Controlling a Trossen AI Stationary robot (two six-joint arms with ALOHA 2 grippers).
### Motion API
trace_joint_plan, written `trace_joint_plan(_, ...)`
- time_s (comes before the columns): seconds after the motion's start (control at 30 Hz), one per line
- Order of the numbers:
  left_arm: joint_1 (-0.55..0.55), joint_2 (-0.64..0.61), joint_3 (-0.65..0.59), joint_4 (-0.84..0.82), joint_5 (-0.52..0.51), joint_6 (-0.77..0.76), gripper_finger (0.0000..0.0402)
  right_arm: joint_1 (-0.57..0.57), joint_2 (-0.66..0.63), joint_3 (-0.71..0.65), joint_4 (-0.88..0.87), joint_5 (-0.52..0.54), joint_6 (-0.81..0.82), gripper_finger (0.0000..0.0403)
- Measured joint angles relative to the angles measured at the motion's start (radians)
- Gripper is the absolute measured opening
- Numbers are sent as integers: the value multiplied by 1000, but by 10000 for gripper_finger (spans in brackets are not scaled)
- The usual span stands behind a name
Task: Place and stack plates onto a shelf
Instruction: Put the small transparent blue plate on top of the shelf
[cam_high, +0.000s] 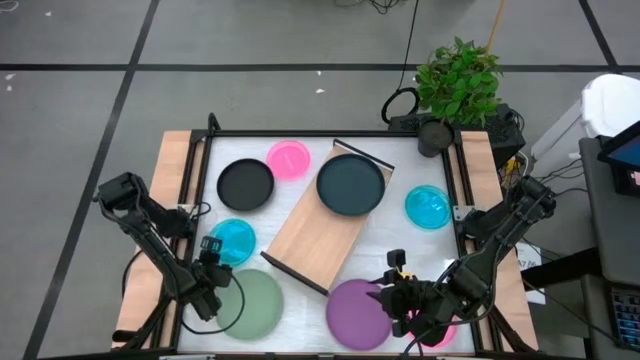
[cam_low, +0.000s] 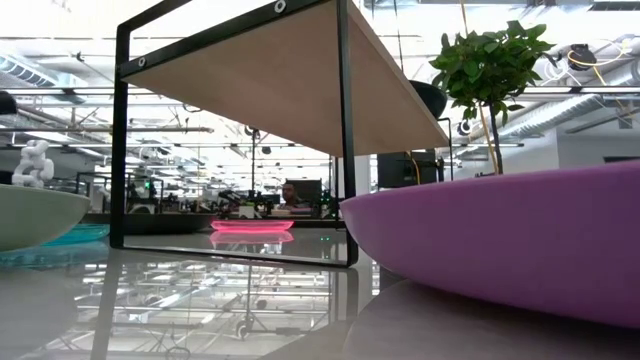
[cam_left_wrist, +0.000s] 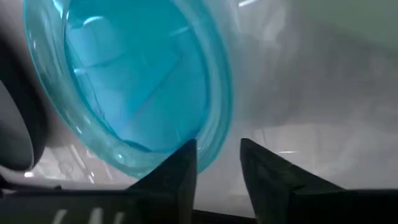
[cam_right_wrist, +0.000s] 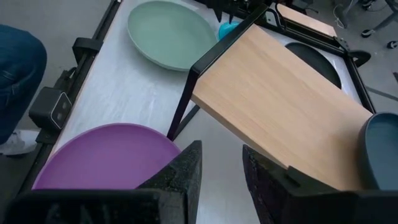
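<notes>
The light-wood shelf (cam_high: 320, 235) stands slantwise mid-table on its black end frames (cam_low: 345, 140). A dark teal plate (cam_high: 350, 186) lies on its far end. On the table lie a black plate (cam_high: 245, 185), a pink plate (cam_high: 289, 158), two cyan plates (cam_high: 232, 240) (cam_high: 428, 207), a pale green plate (cam_high: 255, 305) and a purple plate (cam_high: 355, 315). My left gripper (cam_high: 213, 262) hangs low between the left cyan plate (cam_left_wrist: 137, 81) and the green one, slightly open (cam_left_wrist: 217, 152). My right gripper (cam_high: 392, 290) hovers over the purple plate's right edge (cam_right_wrist: 106, 155), slightly open (cam_right_wrist: 221, 152), facing the shelf (cam_right_wrist: 286, 118).
A second pink plate (cam_high: 440, 332) lies partly under my right arm at the near right corner. A potted plant (cam_high: 455, 85) stands beyond the far right corner. A black frame (cam_high: 200, 150) rims the table. A person's leg (cam_right_wrist: 18, 68) shows beside the table's near edge.
</notes>
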Motion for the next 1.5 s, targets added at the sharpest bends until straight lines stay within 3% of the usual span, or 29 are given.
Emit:
trace_joint_plan(0.13,-1,0,-20,57,-7,16,176,0,0,0,0,0,0,98)
trace_joint_plan(0.27,-1,-3,-47,107,-20,36,183,0,0,0,0,0,0,98)
trace_joint_plan(0.63,-49,0,-58,125,-63,71,75,0,0,0,0,0,-1,98)
trace_joint_plan(0.97,-54,0,-58,124,-107,41,9,0,0,0,0,1,-1,98)
trace_joint_plan(1.5,-54,0,-57,86,-109,46,2,0,0,0,-1,3,-4,98)
